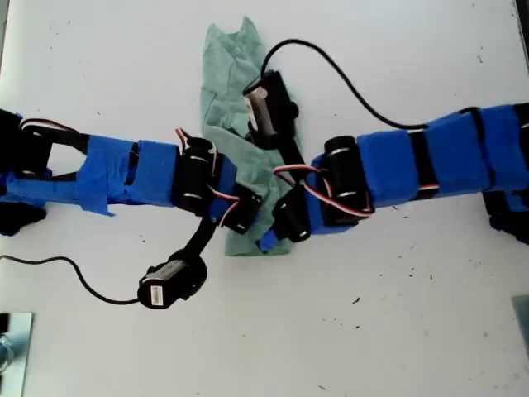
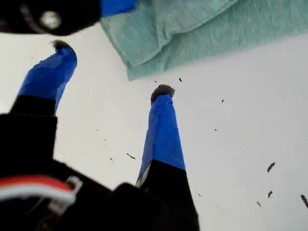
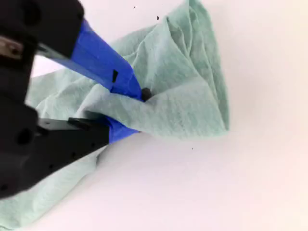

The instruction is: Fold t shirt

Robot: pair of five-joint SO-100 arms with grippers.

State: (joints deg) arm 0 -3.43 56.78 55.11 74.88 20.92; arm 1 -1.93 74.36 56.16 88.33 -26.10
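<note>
My first gripper stands wide open over the bare white table, its blue-taped fingers just short of the t shirt (nothing between them). My second gripper pinches a fold of the t shirt, which lies bunched mid-table.

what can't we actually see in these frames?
- Exterior view: the middle of the t shirt is hidden under both arms and their cameras; the fold state there is unknown.
- First wrist view: my first hand is open over the bare table; most of the shirt is cut off.
- Second wrist view: the lower finger's tip is buried in cloth.
</note>
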